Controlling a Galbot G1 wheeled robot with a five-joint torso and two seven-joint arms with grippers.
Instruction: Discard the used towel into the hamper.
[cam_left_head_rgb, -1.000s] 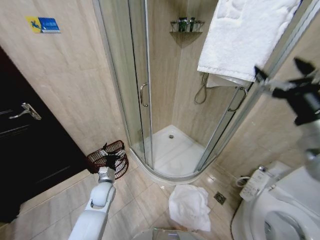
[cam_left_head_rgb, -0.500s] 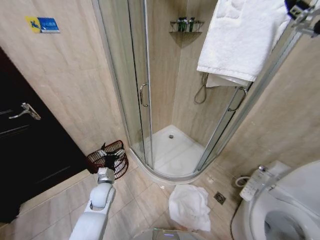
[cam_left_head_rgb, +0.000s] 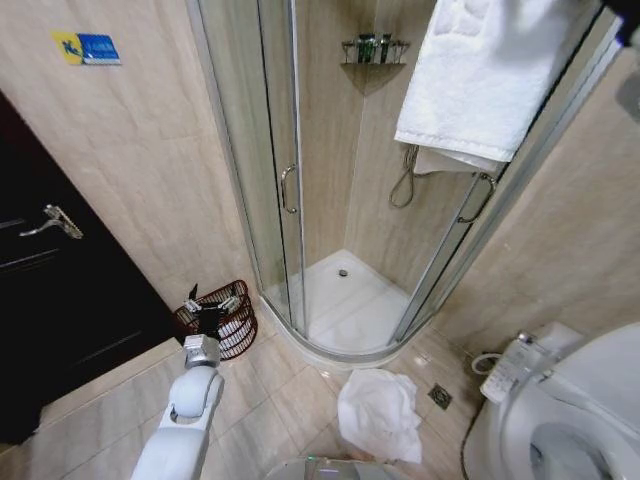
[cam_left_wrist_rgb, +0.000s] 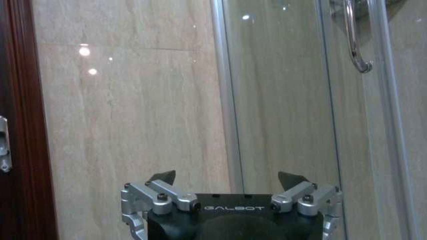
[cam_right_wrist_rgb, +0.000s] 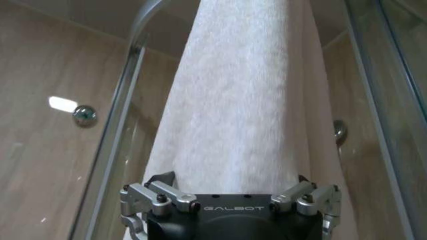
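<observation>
Right now the right gripper (cam_right_wrist_rgb: 233, 192), jaws spread, faces the hanging white towel (cam_left_head_rgb: 480, 70) at upper right (soft, limp, light; pinch a fold near its lower edge). Left gripper (cam_left_wrist_rgb: 230, 187), open too, hovers by the hamper (cam_left_head_rgb: 232, 318) at lower left.

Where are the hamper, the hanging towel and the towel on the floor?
hamper (cam_left_head_rgb: 238, 335): head view, its wire side wall.
hanging towel (cam_left_head_rgb: 480, 80): head view, middle of the cloth.
floor towel (cam_left_head_rgb: 380, 412): head view, centre of the crumpled heap.
</observation>
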